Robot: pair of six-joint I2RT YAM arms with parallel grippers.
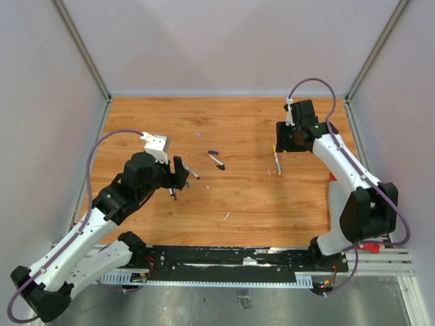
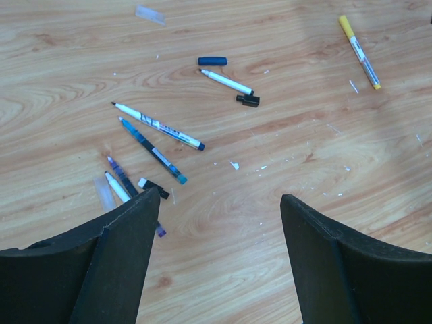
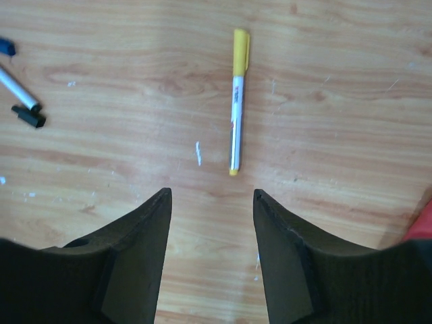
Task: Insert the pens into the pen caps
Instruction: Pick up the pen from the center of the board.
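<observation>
My left gripper [image 2: 221,196] is open and empty, high over the wood table. Just beyond its left finger [image 2: 128,229] lie a purple pen [image 2: 121,177], a white pen [image 2: 116,187] and a black cap [image 2: 153,185]. Farther out are a white pen [image 2: 158,126], a blue pen [image 2: 153,150], a thin white pen [image 2: 226,82] with a black cap [image 2: 248,100] at its end, and a dark blue cap [image 2: 212,61]. My right gripper [image 3: 212,192] is open and empty, just short of a pen with a yellow cap on it [image 3: 236,101], which also shows in the top view [image 1: 276,159].
A clear cap [image 2: 104,192] lies by the white pen and a clear piece [image 2: 150,14] lies far off. White specks dot the wood. Grey walls enclose the table [image 1: 238,204]. A red object [image 3: 422,226] sits at the right edge. In the top view the left gripper [image 1: 182,172] and right gripper [image 1: 280,144] are far apart.
</observation>
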